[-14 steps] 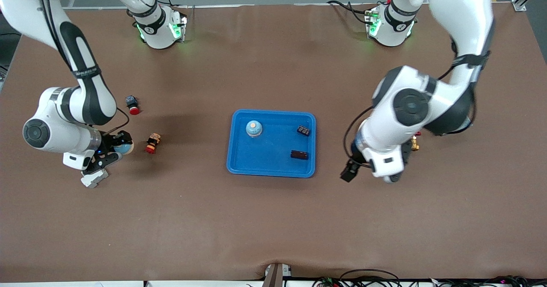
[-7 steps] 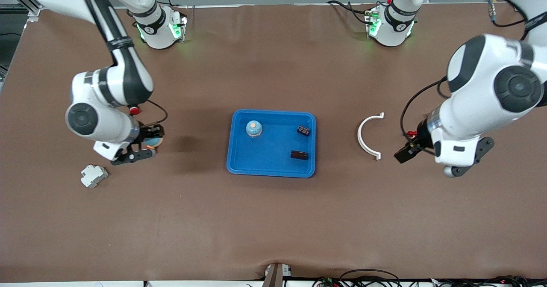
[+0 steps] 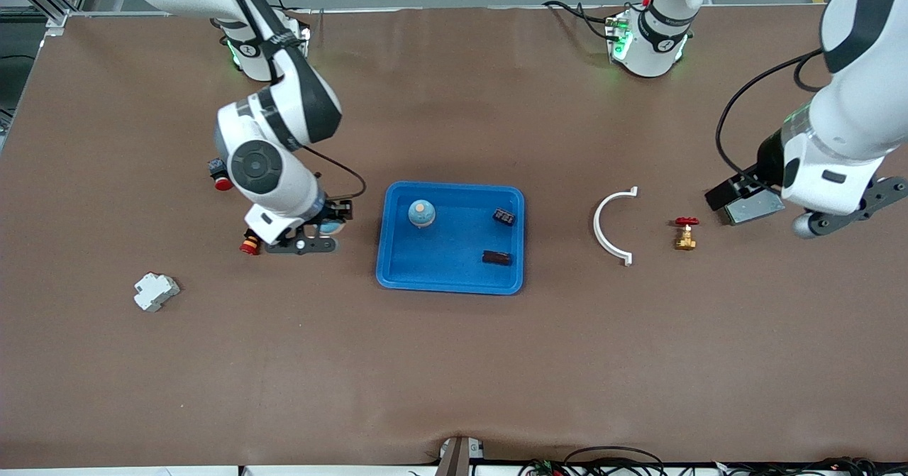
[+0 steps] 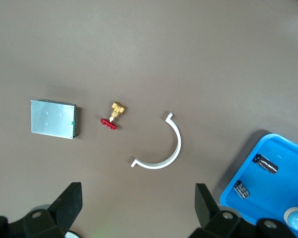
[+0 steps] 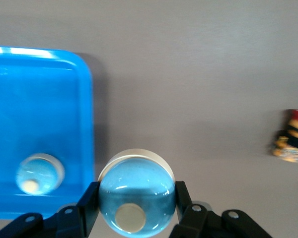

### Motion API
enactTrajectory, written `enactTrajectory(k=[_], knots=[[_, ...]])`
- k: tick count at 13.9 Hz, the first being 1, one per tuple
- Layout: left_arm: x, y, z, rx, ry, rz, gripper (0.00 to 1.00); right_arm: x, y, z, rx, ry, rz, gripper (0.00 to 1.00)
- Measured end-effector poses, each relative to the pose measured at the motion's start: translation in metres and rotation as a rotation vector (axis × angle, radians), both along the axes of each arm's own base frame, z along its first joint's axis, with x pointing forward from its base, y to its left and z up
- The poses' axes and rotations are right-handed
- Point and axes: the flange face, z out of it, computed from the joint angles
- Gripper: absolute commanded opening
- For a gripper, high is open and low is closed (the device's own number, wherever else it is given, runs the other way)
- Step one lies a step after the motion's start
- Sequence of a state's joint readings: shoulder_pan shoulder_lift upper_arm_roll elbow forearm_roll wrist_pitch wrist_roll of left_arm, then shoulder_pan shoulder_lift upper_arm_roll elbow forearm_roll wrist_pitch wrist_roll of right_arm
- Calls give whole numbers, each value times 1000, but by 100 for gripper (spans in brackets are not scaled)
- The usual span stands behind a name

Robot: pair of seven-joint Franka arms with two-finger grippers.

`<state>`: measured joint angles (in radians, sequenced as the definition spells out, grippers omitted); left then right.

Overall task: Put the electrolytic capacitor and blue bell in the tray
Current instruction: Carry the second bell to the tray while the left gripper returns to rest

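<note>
The bright blue tray (image 3: 397, 267) lies mid-table. In it stand a blue bell (image 3: 421, 213), a dark electrolytic capacitor (image 3: 496, 257) and a small black part (image 3: 504, 216). My right gripper (image 3: 323, 231) is shut on a second blue bell (image 5: 135, 198) and holds it over the table, just outside the tray's rim (image 5: 87, 114) on the right arm's side. My left gripper (image 3: 848, 210) is open and empty (image 4: 136, 193), over the table at the left arm's end. The left wrist view also shows the tray (image 4: 283, 168) and the capacitor (image 4: 266, 164).
A white arc (image 3: 611, 226), a brass valve with a red handle (image 3: 685, 233) and a silver metal plate (image 3: 752, 208) lie toward the left arm's end. A red-based figurine (image 3: 250, 244), a red button switch (image 3: 221, 176) and a white breaker (image 3: 155, 291) lie toward the right arm's end.
My right gripper has carried the blue bell from the right arm's end up to the tray's edge. My left arm has swung away from the tray, uncovering the arc, valve and metal plate.
</note>
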<state>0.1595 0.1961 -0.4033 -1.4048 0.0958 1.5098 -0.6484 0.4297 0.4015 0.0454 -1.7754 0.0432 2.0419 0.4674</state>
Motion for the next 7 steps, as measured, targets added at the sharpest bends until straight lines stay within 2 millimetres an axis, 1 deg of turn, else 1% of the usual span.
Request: enactTrajectory(k=[3, 5, 7], knots=[[-4, 5, 7, -1, -6, -56, 100, 5, 45, -25, 18, -31, -62, 12], [-8, 21, 13, 11, 3, -103, 100, 6, 69, -45, 27, -54, -89, 12], [-14, 39, 22, 22, 10, -152, 100, 6, 86, -64, 27, -56, -107, 12]])
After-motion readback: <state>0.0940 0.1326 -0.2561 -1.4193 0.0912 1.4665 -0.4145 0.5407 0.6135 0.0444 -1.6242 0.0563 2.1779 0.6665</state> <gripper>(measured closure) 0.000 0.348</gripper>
